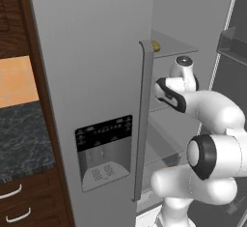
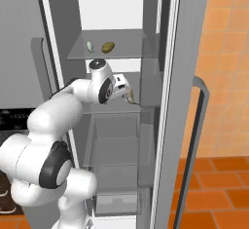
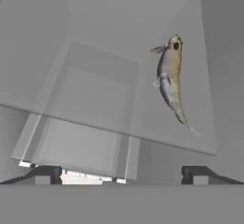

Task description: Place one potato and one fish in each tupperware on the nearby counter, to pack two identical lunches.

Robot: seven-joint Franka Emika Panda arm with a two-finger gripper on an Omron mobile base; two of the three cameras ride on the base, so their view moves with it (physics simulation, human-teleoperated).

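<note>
A: How do the fingers (image 3: 45,174) stand?

B: Wide apart, with nothing between them. In the hand view the two dark tips rise at the bottom corners, and the gripper (image 3: 121,174) hangs inside the open fridge (image 2: 168,101).

A: What lies nearest to it?

B: A fish (image 3: 170,82), grey-silver with a tan tinge, lying on a glass shelf (image 3: 95,94) just ahead of the right tip, apart from both. In the right base view the same fish (image 2: 130,96) shows just beside the gripper (image 2: 124,89), on the middle shelf.

A: And farther in?

B: One shelf up, a second fish (image 2: 90,46) lies beside a potato (image 2: 108,47), the two close together but not touching. The left base view catches that potato (image 1: 156,46) peeking past the top of the closed fridge door's handle (image 1: 143,120).

A: The counter?

B: The counter (image 1: 21,139) lies off to the left, past the closed door, dark marbled stone over brown drawers (image 1: 19,202) with curved silver handles.
</note>
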